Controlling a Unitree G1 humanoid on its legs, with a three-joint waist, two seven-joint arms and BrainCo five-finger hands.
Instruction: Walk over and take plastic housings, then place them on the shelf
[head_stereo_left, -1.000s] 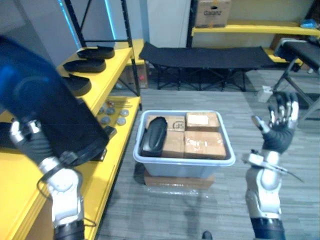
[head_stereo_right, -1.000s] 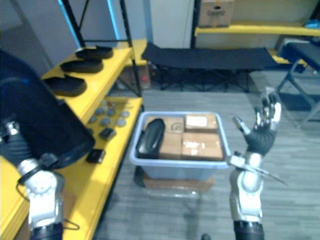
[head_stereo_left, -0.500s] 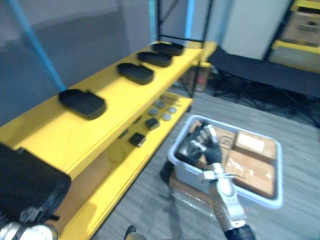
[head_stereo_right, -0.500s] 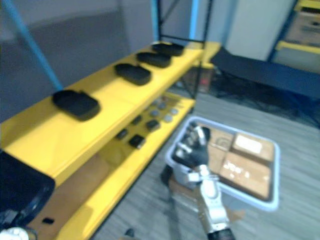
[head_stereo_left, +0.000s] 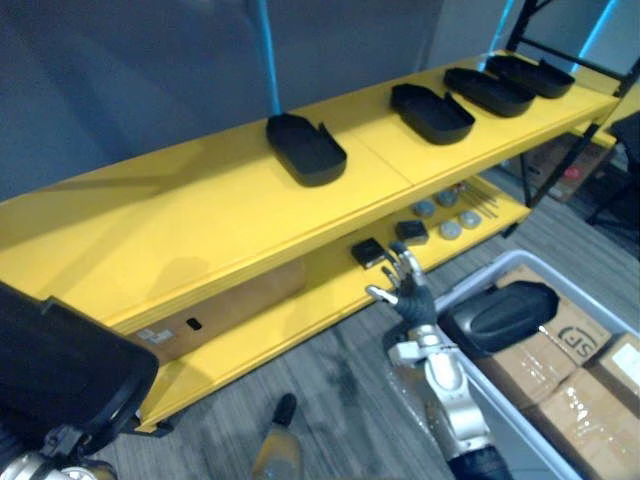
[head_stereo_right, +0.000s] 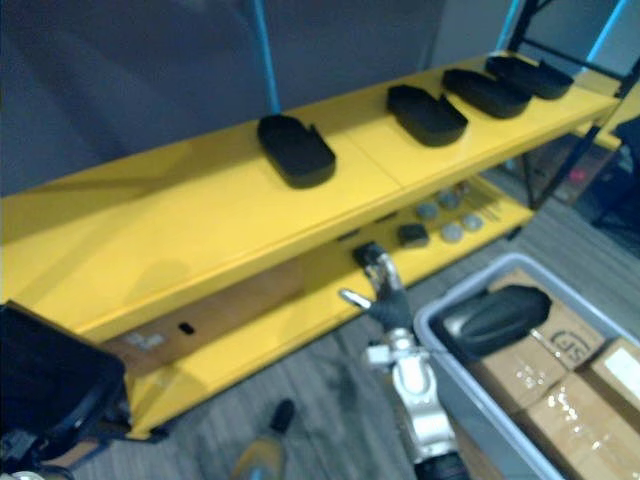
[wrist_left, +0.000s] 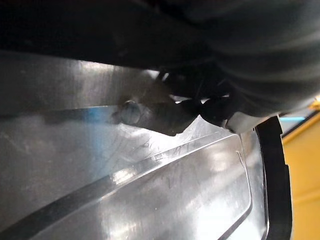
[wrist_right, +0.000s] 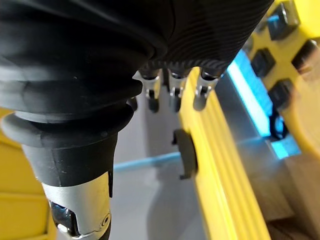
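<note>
The right hand (head_stereo_left: 408, 292) is raised between the lower shelf (head_stereo_left: 300, 300) and the grey bin (head_stereo_right: 462, 392). Its fingers (head_stereo_left: 398, 264) are straight and spread, with the thumb out to the side. It is released and touches nothing.

A large black plastic housing (head_stereo_left: 60, 365) sits at the robot's left, very close to the camera, at the end of the left arm. In the left wrist view, the left hand (wrist_left: 250, 55) shows as dark ribbed cover hard against a glossy grey surface. Its fingers are hidden, so I cannot tell how it grips.

The yellow upper shelf (head_stereo_left: 200, 215) carries 4 more black housings, well apart in a row. The nearest (head_stereo_left: 305, 150) lies about mid-shelf. The next (head_stereo_left: 432, 112) is further along, then 2 more (head_stereo_left: 490, 90) and (head_stereo_left: 538, 75) towards the far end.

On the lower shelf lie small black blocks (head_stereo_left: 368, 252) and grey round discs (head_stereo_left: 448, 200). One more black housing (head_stereo_left: 500, 314) rests in the bin, on top of cardboard boxes (head_stereo_left: 560, 390), just beside the right hand.
</note>
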